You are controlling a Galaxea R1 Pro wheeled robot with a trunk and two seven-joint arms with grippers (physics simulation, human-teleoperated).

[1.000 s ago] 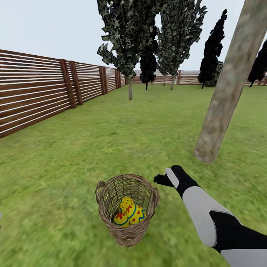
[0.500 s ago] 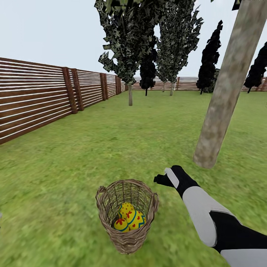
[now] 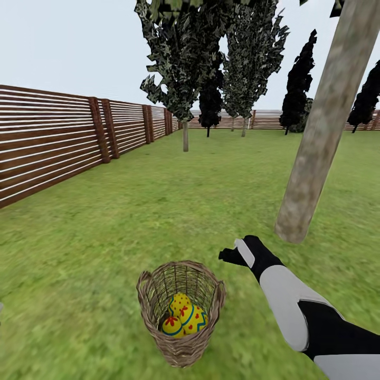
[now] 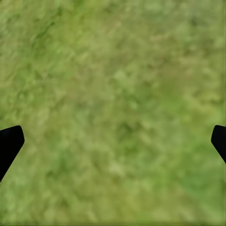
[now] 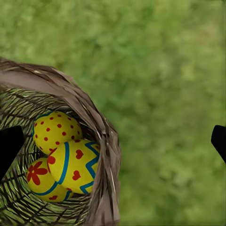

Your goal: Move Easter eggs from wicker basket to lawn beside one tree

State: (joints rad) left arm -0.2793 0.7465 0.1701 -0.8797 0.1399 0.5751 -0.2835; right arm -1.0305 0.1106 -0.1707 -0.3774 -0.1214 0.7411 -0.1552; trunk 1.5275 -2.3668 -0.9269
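From the head camera, the wicker basket [image 3: 181, 311] is sitting on the lawn [image 3: 158, 211] with three Easter eggs [image 3: 184, 315] lying inside it, and the right gripper [image 3: 231, 255] is hovering just beside its rim, short of the leaning tree [image 3: 316, 142]. In the left wrist view, the left gripper [image 4: 113, 146] is showing its fingers spread wide above bare grass. In the right wrist view, the right gripper's fingertips [image 5: 9, 146] are standing wide apart, one over the basket, holding nothing.

Mottled green lawn [image 4: 113, 94], left gripper [image 4: 113, 143] fingers [image 4: 9, 141] spread wide
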